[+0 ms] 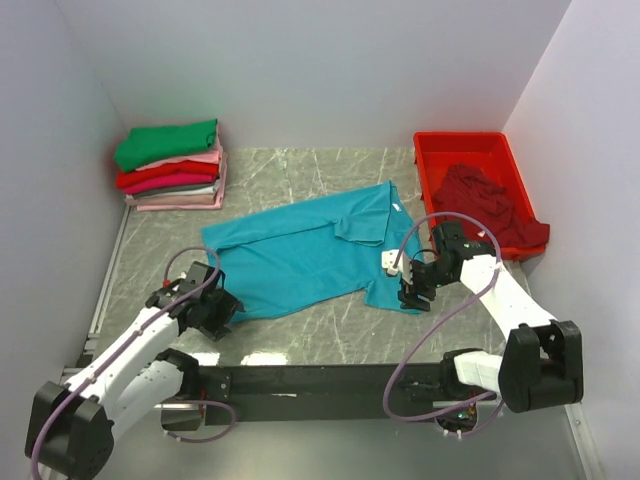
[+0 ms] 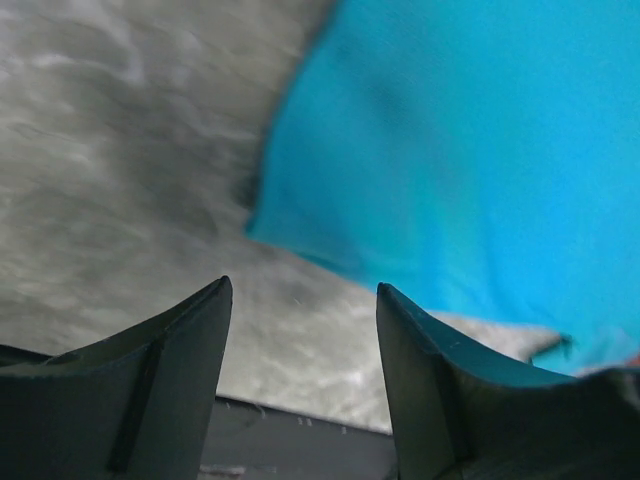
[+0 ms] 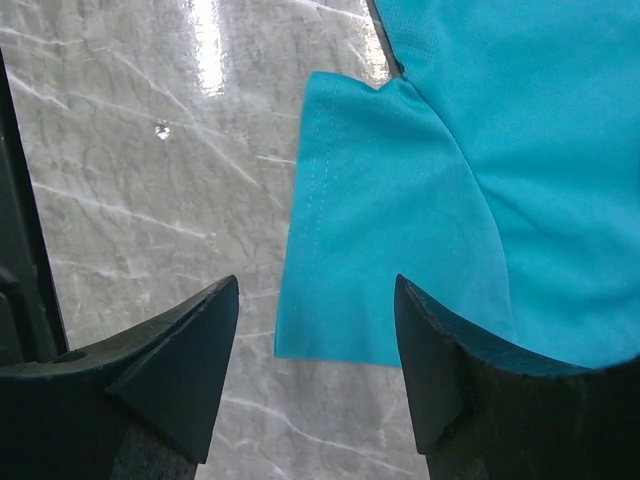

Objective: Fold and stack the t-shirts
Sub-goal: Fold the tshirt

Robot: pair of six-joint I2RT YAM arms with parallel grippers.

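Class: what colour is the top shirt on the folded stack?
Green cloth t-shirt; top external view shows it.

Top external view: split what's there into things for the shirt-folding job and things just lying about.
Job: spread teal-blue cloth t-shirt; crumpled dark maroon cloth shirt; folded shirt stack, green on top; bright red plastic tray; grey marbled table.
Lying about: nothing.

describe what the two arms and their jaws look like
The left arm and right arm have white shells with black joints and bases. A thin mauve cable loops along each. The jaws are dark, matte, tapering to curved points.
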